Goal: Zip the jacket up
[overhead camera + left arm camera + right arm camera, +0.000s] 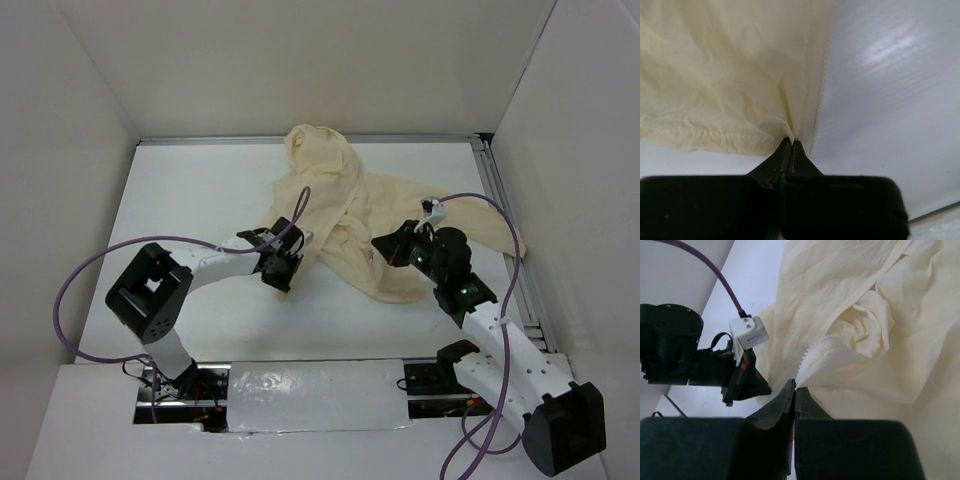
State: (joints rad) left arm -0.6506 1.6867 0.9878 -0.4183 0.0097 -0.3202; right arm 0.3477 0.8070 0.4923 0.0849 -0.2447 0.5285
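between left tool (pixel 791 143) and right tool (pixel 794 385) lies the jacket (pixel 340 200), pinched by both.

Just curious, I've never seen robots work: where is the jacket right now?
From above, the jacket lies crumpled on the table, right of centre toward the far side; the left gripper and right gripper each pinch its near edge.
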